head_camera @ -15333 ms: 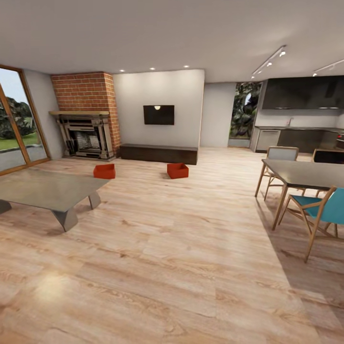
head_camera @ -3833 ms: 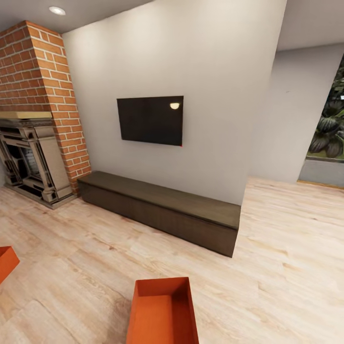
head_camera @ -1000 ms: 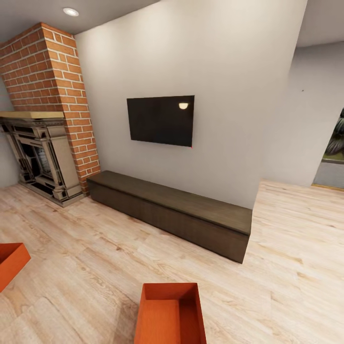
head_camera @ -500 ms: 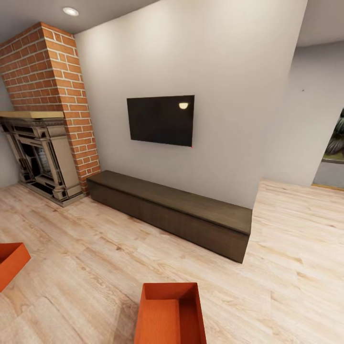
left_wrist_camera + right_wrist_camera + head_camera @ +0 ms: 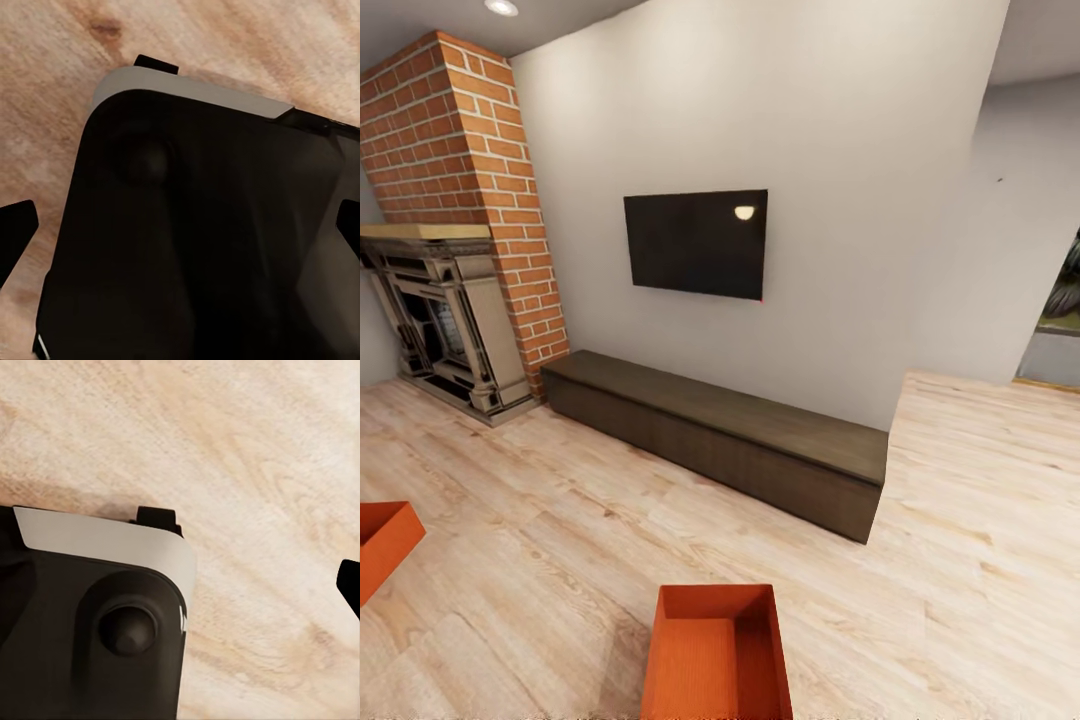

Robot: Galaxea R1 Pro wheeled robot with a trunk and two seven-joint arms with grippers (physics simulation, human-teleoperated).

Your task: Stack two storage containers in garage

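Note:
One of the two storage containers (image 5: 717, 655), an orange-red open tub, sits on the pale wood-plank floor right below me, its near end cut off by the frame. The other storage container (image 5: 384, 545) lies at the far left, with just a corner showing. Both are empty inside. In the left wrist view my left gripper (image 5: 180, 240) is open, its black fingertips (image 5: 16, 232) wide apart over my dark base. In the right wrist view my right gripper (image 5: 180, 600) hangs over bare planks, one fingertip (image 5: 350, 585) at the frame edge. This is the living room; the garage is out of view.
A long low dark-brown bench (image 5: 720, 435) runs along the white wall under a black TV (image 5: 696, 243). A red-brick fireplace (image 5: 445, 300) stands at the left. Open plank floor stretches to the right towards a passage (image 5: 1000, 470).
The whole head view has shifted slightly, so the camera moved a little nearer or lower. Both containers rest where they were.

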